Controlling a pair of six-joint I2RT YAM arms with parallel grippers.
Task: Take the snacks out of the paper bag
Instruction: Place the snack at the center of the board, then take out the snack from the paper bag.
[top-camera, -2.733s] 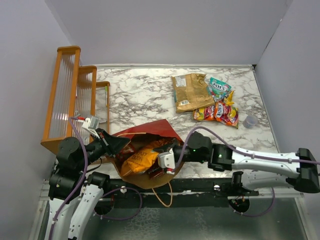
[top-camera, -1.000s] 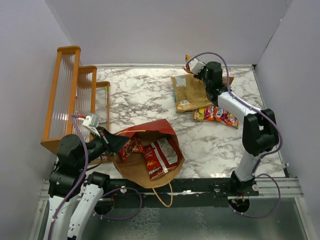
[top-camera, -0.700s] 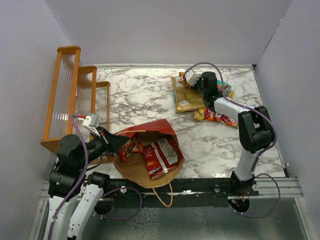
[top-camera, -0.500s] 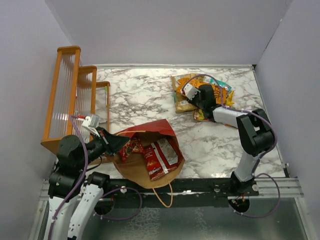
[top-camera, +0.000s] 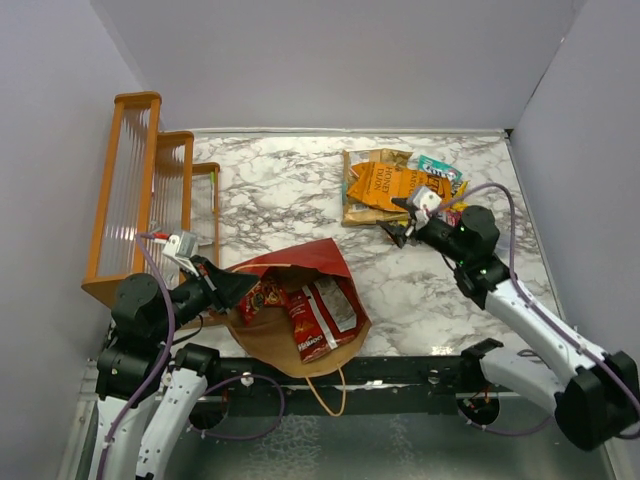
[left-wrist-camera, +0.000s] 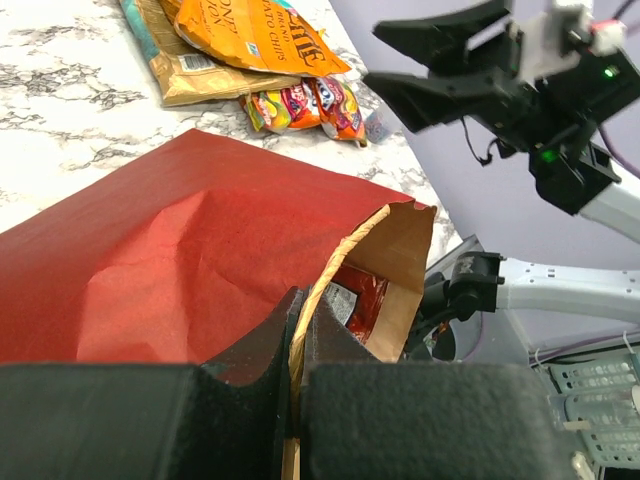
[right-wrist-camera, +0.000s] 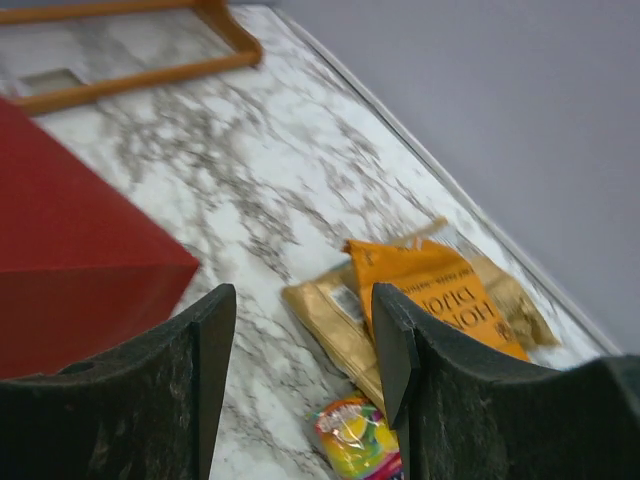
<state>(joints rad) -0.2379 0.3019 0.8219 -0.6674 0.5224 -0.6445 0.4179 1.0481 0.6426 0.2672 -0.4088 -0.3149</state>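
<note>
The left hand (left-wrist-camera: 296, 325) pinched the handle of the paper bag (top-camera: 300, 260), which lay on its side near-left on the worktop (top-camera: 280, 180). Its long axis ran near-to-far, mouth toward the near edge, red packets (top-camera: 315, 315) inside. The right hand (right-wrist-camera: 302, 300) hung wide and empty near the orange chip bag (top-camera: 385, 185).

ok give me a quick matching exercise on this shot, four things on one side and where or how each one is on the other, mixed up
Column one:
1. orange chip bag
2. red packets
3. left claw
4. right claw

Column two:
a. open and empty, above the table
b. shut on the handle of the paper bag
c. lying inside the paper bag
d. lying on a tan packet at the far side of the table

Pairs: 1-d, 2-c, 3-b, 4-a
</note>
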